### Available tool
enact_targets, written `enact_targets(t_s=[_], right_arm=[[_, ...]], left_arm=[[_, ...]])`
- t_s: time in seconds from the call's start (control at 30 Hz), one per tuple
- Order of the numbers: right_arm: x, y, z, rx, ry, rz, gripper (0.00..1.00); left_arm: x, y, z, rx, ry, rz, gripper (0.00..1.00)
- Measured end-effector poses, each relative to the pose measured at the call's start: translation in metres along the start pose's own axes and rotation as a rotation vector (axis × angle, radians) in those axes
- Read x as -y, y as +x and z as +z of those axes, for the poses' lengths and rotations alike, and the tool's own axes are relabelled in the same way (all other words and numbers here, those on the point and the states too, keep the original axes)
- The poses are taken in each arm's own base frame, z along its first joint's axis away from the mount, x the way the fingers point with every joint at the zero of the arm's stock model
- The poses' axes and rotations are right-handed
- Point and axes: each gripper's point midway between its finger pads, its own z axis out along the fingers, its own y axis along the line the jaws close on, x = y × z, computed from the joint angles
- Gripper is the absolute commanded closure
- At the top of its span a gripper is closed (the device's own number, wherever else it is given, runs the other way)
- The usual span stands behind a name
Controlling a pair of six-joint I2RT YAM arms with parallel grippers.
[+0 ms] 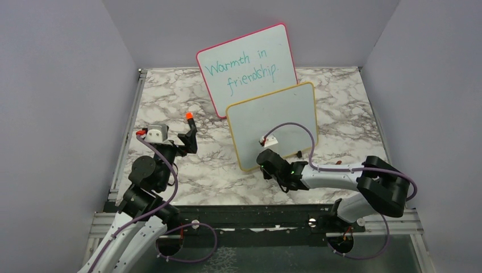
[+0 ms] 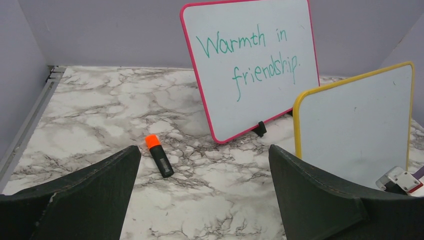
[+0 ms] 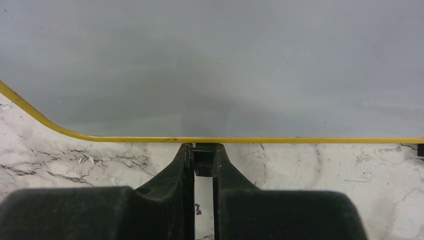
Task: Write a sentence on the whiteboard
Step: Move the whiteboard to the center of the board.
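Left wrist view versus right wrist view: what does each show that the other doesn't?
Only left wrist: the pink-framed board with teal writing and an orange-capped marker lying on the table. Only right wrist: the right fingers shut on a small black piece at the lower frame of the whiteboard. Both: the blank yellow-framed whiteboard and marble table.

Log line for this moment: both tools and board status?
left tool open, empty | right tool shut on black foot of whiteboard | whiteboard blank | marker on table
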Motion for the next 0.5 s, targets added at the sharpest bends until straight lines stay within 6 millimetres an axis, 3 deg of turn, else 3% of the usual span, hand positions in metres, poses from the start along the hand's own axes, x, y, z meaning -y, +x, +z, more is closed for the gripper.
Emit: enact_targets(t_s=[0.27, 0.5], right_arm=[[0.007, -0.001, -0.017, -0.022, 0.029, 0.035, 0.47], [0.013, -0.038, -0.045, 0.039, 0.069, 0.101, 0.26]], left_arm=[[0.0, -0.001, -0.001, 0.003, 0.0, -0.001, 0.01], [-0.001, -0.002, -0.002, 0.008, -0.003, -0.003, 0.01]])
